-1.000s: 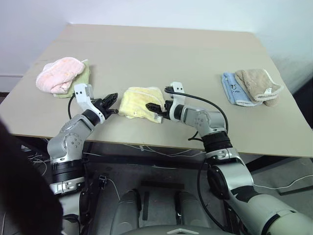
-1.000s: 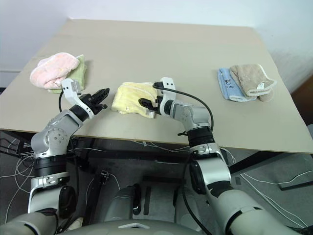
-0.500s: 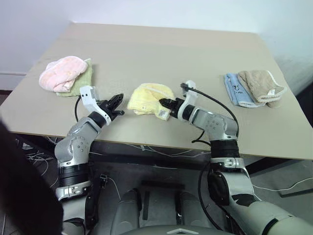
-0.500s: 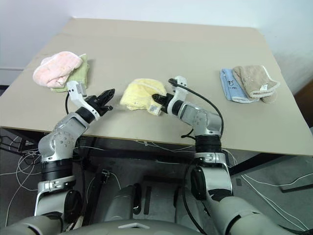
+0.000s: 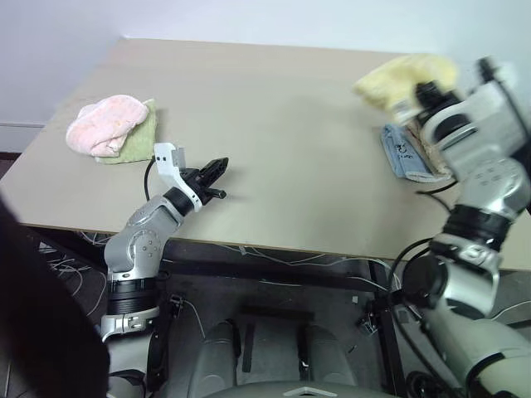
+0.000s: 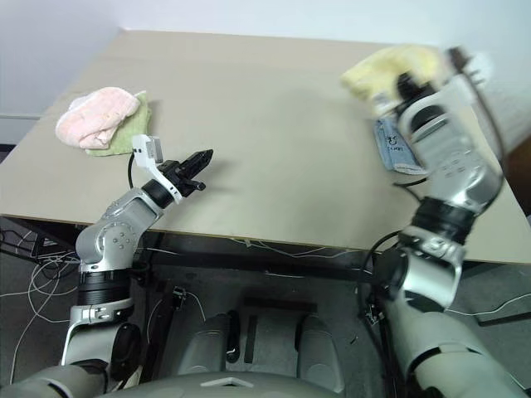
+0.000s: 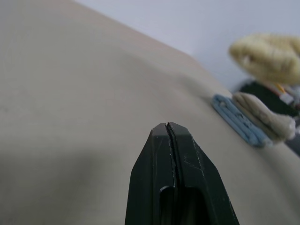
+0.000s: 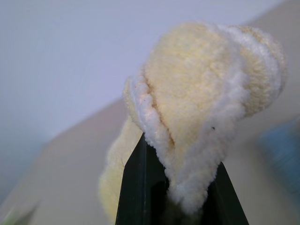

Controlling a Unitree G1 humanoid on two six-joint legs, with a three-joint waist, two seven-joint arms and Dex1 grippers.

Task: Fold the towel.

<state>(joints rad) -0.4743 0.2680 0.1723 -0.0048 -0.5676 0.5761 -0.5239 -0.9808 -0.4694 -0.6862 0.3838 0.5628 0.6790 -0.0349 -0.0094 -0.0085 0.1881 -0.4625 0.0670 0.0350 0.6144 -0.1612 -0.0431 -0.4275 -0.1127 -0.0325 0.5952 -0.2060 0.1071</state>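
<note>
- Towel [image 5: 404, 77]: bunched, clamped in right pincer [image 5: 425, 93], lifted off the desk [image 5: 282, 124] above the blue cloth [image 5: 401, 153].
- Left pincer [image 5: 217, 167]: closed, empty, well apart; right arm nearer.

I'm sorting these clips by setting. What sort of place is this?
Probably a robot lab or test room rather than a home: a plain bare table against a blank white wall, loose cables trailing under it, and small folded cloths laid out like practice items.
</note>
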